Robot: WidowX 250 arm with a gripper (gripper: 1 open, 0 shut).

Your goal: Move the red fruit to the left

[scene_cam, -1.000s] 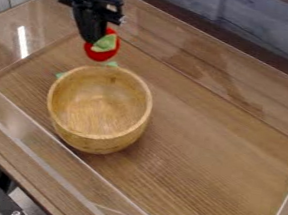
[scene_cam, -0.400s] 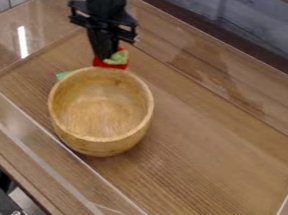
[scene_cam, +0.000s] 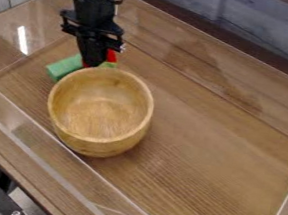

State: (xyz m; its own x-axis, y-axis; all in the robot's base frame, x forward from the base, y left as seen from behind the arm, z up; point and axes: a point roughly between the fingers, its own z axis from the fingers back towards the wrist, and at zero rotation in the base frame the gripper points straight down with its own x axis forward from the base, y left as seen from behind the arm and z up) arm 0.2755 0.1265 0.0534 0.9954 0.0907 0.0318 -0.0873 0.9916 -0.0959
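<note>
Jaws first: the gripper (scene_cam: 99,57) points straight down and is pinched almost fully together on the red fruit (scene_cam: 110,54), so we'd call that a firm hold. The fruit hangs low, just outside the rim of the wooden bowl (scene_cam: 58,85), at roughly 11 o'clock from the bowl's middle. The green block (scene_cam: 64,67) lies just beside the fingers at about 8 o'clock. We can't tell if the fruit touches the table (scene_cam: 214,109) yet. Our take on doing this step well: keep squeezing until the fruit rests on the wood, and pick a bare spot clear of the block and the rim. Then ease the jaws apart slowly, because 1 round little thing like this will probably roll. Looks-wise we get slivers of glossy red between the black fingers. It's far smaller than the bowl, and a bit of its leafy top is visible.
</note>
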